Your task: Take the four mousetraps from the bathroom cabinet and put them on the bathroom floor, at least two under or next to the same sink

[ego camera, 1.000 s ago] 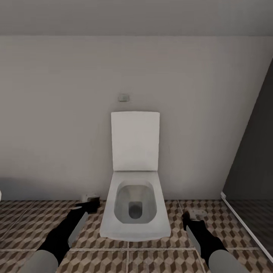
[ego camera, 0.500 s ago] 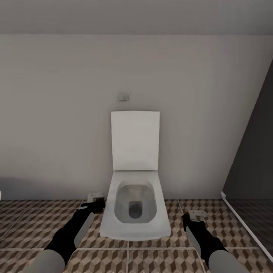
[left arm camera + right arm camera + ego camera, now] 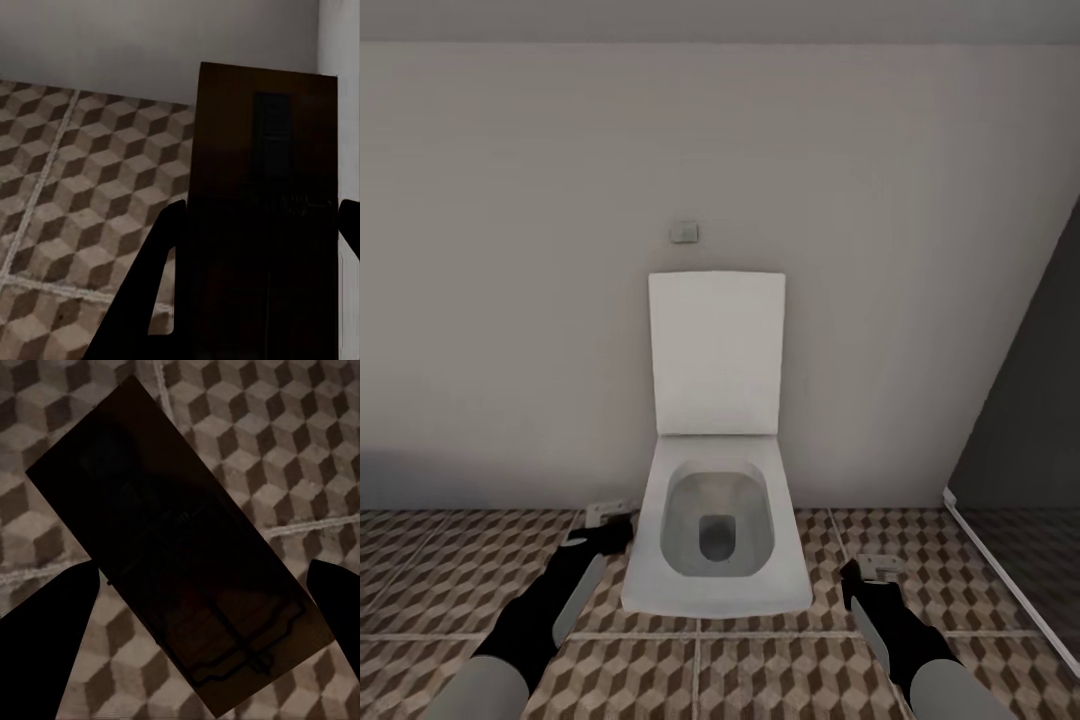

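A mousetrap (image 3: pixel 262 217) sits in my left gripper (image 3: pixel 255 225), a dark-brown slab with a darker metal part near its far end. The two black fingers (image 3: pixel 154 285) stand on either side of it, spread about as wide as the slab, and the slab lies between them; I cannot tell how firmly they press on it. Beyond it lie the bathroom floor (image 3: pixel 82 172) with its cube-pattern tiles and the pale wall.

A second mousetrap (image 3: pixel 180 562) is in my right gripper (image 3: pixel 187 615). It lies slantwise between the fingers (image 3: pixel 45 615), its wire bar and spring showing at the near end. Here the fingers meet the slab's edges, with no gap of floor visible between fingertip and slab on either side, but I cannot tell how firmly they press on it. The tiles (image 3: pixel 300 450) lie under it.

From the head camera, both my arms reach down and forward over the floor (image 3: pixel 450 570). My left gripper (image 3: pixel 605 520) is just beside the left side of the white toilet (image 3: pixel 715 530), close to where floor meets wall. My right gripper (image 3: pixel 875 570) is near the toilet's right front corner, between it and the dark panel (image 3: pixel 1030 420) at the right edge. From here each mousetrap is too small to make out. The toilet's lid (image 3: pixel 716 352) stands upright against the wall, with a small grey button plate (image 3: pixel 683 232) above it.
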Tool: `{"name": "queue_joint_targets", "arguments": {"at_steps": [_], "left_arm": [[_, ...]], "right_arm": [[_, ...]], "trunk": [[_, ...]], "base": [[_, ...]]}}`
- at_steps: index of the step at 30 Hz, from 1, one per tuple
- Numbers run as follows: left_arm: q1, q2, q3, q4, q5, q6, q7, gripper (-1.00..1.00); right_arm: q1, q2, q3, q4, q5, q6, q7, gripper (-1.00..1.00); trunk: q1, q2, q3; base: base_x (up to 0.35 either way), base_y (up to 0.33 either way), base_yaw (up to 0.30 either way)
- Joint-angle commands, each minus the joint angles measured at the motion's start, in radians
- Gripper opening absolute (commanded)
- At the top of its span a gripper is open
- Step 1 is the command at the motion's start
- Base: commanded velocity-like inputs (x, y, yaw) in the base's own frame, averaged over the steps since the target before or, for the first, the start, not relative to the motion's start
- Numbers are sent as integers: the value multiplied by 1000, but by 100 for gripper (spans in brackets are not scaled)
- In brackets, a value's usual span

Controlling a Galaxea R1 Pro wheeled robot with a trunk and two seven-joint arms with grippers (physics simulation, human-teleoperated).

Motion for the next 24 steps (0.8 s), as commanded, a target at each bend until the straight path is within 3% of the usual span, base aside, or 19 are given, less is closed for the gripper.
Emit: {"name": "queue_joint_targets", "arguments": {"at_steps": [1,13,24], "left_arm": [[0,1,-31,21,31,-3,1,-100],[0,19,-31,99,32,-15,1,-100],[0,22,-29,112,34,-16,1,-100]], "right_arm": [[0,0,0,-2,-1,6,-3,-100],[0,-1,0,-11,2,5,-5,-100],[0,0,0,-14,3,5,-7,-100]], "trunk": [[0,0,-5],[6,-3,-52],[11,-6,-94]], "base": [[0,0,0],[0,0,0],[0,0,0]]}}
